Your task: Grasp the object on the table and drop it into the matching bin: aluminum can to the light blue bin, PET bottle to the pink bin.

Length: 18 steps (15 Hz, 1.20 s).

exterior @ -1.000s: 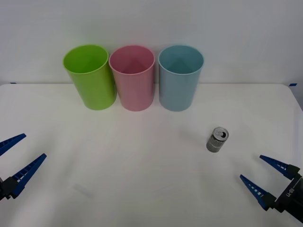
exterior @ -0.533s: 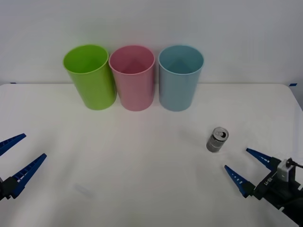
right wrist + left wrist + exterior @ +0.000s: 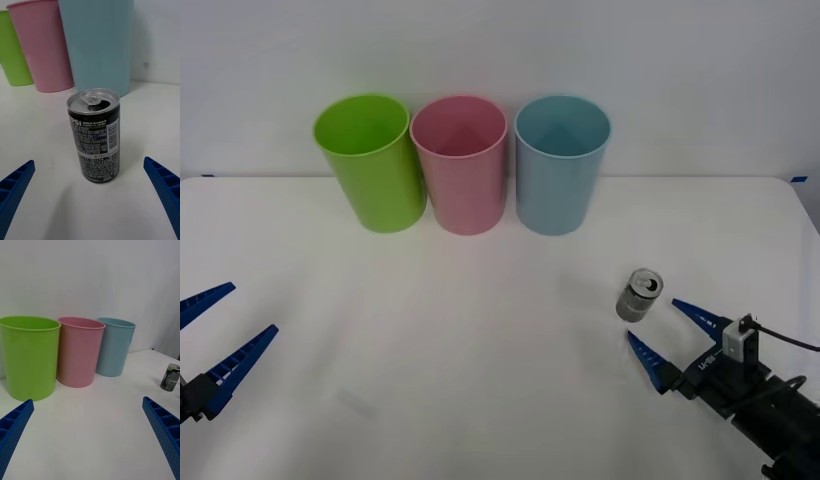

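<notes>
A small aluminum can with dark print and a pull-tab top stands upright on the white table, right of centre. My right gripper is open just short of it, fingers spread wider than the can and not touching it. The right wrist view has the can centred ahead between the two fingertips. The light blue bin stands at the back, right of the pink bin. My left gripper hangs open at the table's left edge, far from the can.
A green bin stands left of the pink one, the three in a row touching along the back wall. The table's right edge lies close beyond my right arm.
My right gripper has moved forward and left from the lower right corner toward the can, staying open. The can, bins and left arm have not moved.
</notes>
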Each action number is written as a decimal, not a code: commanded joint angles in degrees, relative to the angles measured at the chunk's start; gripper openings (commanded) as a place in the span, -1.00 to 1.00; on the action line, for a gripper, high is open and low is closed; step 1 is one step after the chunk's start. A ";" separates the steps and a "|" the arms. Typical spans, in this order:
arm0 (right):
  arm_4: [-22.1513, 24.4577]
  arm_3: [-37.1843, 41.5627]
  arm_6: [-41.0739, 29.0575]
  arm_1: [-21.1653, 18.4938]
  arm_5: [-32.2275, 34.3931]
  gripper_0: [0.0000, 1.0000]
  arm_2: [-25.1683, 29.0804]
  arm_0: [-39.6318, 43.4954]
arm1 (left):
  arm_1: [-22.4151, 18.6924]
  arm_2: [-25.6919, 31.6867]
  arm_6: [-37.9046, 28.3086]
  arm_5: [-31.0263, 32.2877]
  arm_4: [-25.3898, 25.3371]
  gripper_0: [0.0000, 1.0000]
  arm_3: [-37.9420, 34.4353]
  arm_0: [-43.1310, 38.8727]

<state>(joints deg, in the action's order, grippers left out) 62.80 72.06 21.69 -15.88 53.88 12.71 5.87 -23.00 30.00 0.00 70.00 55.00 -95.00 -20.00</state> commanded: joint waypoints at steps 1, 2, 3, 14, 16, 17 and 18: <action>-0.04 0.01 0.37 0.94 -3.16 1.00 -1.46 -1.30 | 0.00 0.00 0.00 0.00 0.00 1.00 0.00 0.00; -0.04 0.01 0.55 0.94 -4.39 1.00 -2.16 -1.65 | 0.00 0.00 0.00 0.00 0.00 1.00 0.00 0.00; 0.04 0.01 0.72 1.21 -5.54 1.00 -2.51 -2.18 | 0.00 0.00 0.00 0.00 0.00 1.00 0.00 0.00; 0.04 0.01 1.34 2.70 -13.45 1.00 -7.00 -5.43 | 0.00 0.00 0.00 0.00 0.00 1.00 0.00 0.00; 0.04 -0.08 1.34 2.70 -14.06 1.00 -7.35 -5.52 | 0.00 0.00 0.00 0.00 0.00 1.00 0.00 0.00; -0.04 0.01 1.34 2.70 -14.24 1.00 -7.35 -5.52 | 0.00 0.00 0.00 0.00 0.00 1.00 0.00 0.00; -0.04 0.01 1.34 2.70 -14.24 1.00 -7.35 -5.52 | 0.00 0.00 0.00 0.00 0.00 1.00 0.00 0.00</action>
<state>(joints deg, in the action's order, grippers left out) 62.78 72.05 23.03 -13.18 39.64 5.36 0.35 -23.00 30.00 0.00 70.00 55.00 -95.00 -20.00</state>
